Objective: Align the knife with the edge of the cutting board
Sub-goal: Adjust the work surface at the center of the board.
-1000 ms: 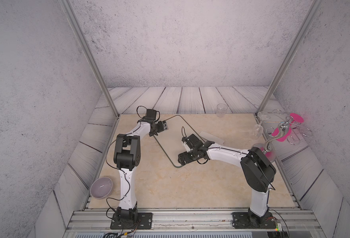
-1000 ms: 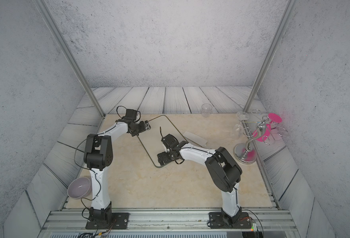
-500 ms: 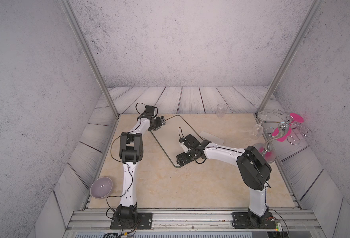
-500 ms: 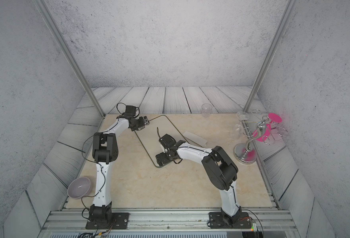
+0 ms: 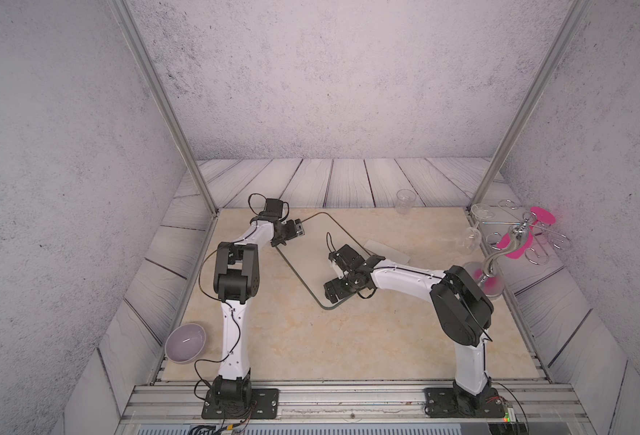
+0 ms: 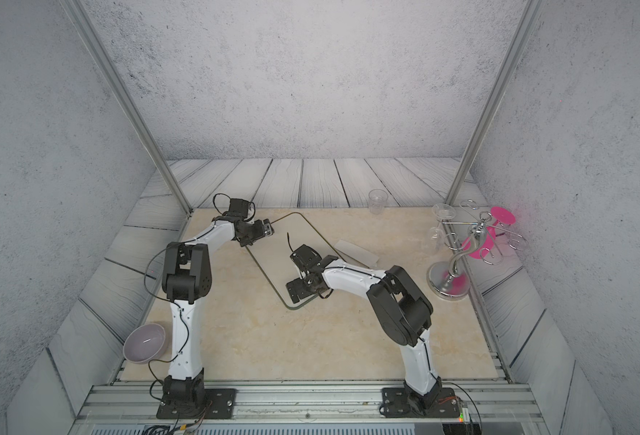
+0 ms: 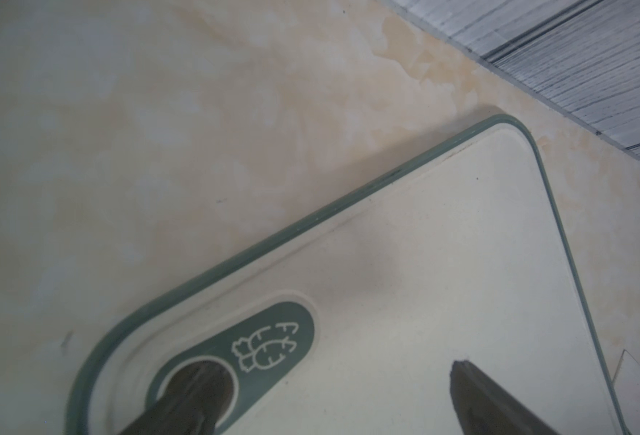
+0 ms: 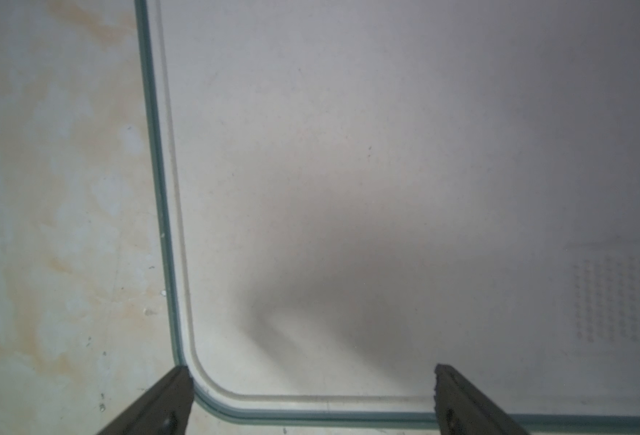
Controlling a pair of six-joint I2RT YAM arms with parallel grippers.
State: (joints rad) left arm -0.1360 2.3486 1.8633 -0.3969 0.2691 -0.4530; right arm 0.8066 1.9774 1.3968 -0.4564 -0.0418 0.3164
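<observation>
Not done: knife (image 5: pixel 388 253) lies on table just right of cutting board (image 5: pixel 310 256), mid-frame, skewed vs its long edge. left gripper (image 7: pixel 327 367) jaws apart at board's left corner, right gripper (image 8: pixel 310 369) spread wide, straddling bottom corner, nothing held. Aligning left to do

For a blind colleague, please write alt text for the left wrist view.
The open left end effector hangs over the cutting board, one finger at the hole in its green corner oval. Beige tabletop lies beyond the rim.
</observation>
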